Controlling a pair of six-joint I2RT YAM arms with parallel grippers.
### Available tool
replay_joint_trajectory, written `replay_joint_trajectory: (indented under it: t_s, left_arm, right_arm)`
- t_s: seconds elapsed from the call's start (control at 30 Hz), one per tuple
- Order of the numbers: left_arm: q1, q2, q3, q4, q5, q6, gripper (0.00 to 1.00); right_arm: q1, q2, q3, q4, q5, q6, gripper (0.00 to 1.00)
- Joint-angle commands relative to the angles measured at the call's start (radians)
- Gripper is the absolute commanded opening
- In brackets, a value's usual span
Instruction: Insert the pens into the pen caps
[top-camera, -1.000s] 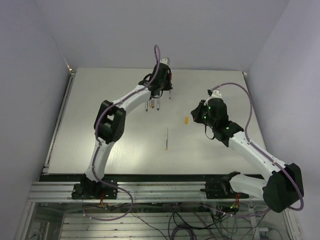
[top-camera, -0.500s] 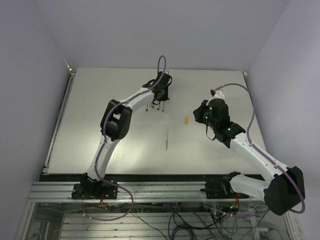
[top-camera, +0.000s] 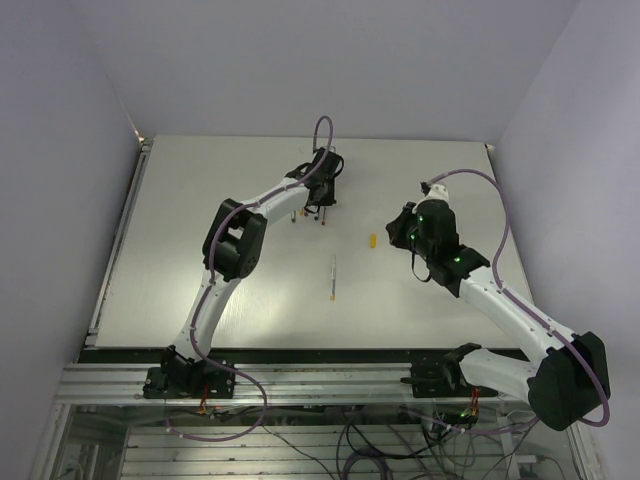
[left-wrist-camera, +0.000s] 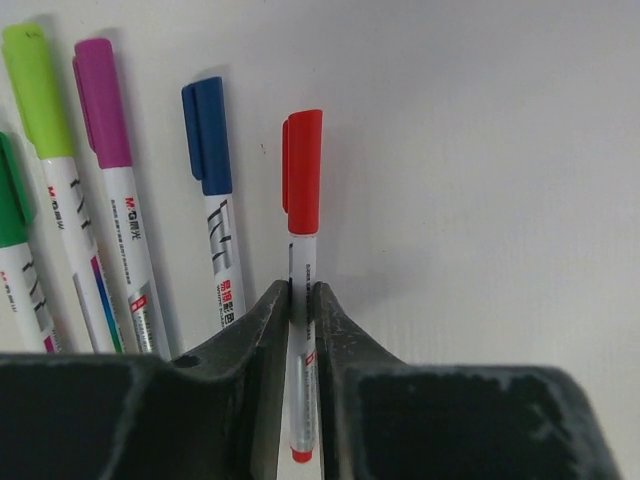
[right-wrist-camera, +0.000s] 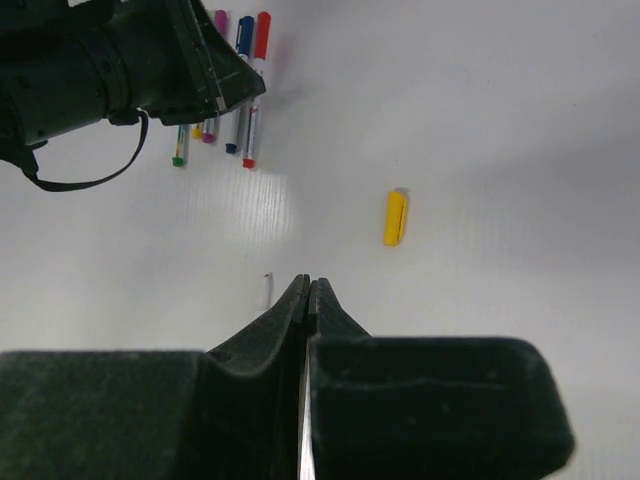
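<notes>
1. Left gripper (left-wrist-camera: 302, 292) straddles the barrel of the red-capped pen (left-wrist-camera: 302, 170) at the far side of the table (top-camera: 200, 290). Its jaws are set narrow with the barrel between them. The wrist view does not show whether they pinch the barrel or merely flank it.
2. Red-capped pen lies flat at the right end of a row in the wrist view, just beside the blue-capped pen (left-wrist-camera: 208, 135). Next come the purple-capped pen (left-wrist-camera: 101, 105), the lime-capped pen (left-wrist-camera: 36, 90) and, cut off by the frame's left edge, the green-capped pen (left-wrist-camera: 8, 195).
3. Right gripper (right-wrist-camera: 307, 285) hangs over mid-table with its fingers pressed together and nothing between them.
4. Yellow cap (right-wrist-camera: 396, 218) lies alone on the bare surface, well apart from the row. In the right wrist view it sits ahead and to the right of that gripper's fingers.
5. Uncapped pen (top-camera: 333, 277) rests on mid-table (the only one pictured without a cap), near the yellow cap but not touching it.
6. Judged from the layout, the job is nearly complete. Five pens wear caps and one pairing remains, likely this pen with the yellow cap. That last step calls for lifting both pieces and lining up a thin tip with a small opening.
</notes>
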Motion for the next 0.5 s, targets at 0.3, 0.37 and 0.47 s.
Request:
replay_joint_trajectory:
  t_s: [0.3,0.37,0.47]
  left_arm:
    - [-0.004,0.031,0.004,-0.002,-0.014,-0.029,0.33]
    - [-0.004,0.02,0.006,0.0,-0.014,-0.03,0.35]
    - [-0.004,-0.01,0.005,0.008,-0.018,-0.025,0.37]
  right_arm:
    - [-0.002,-0.006,-0.027,0.015,0.012,0.015,0.0]
    - [-0.002,-0.006,-0.027,0.018,0.018,0.016,0.0]
    - [-0.002,-0.009,-0.027,0.023,0.045,0.016,0.0]
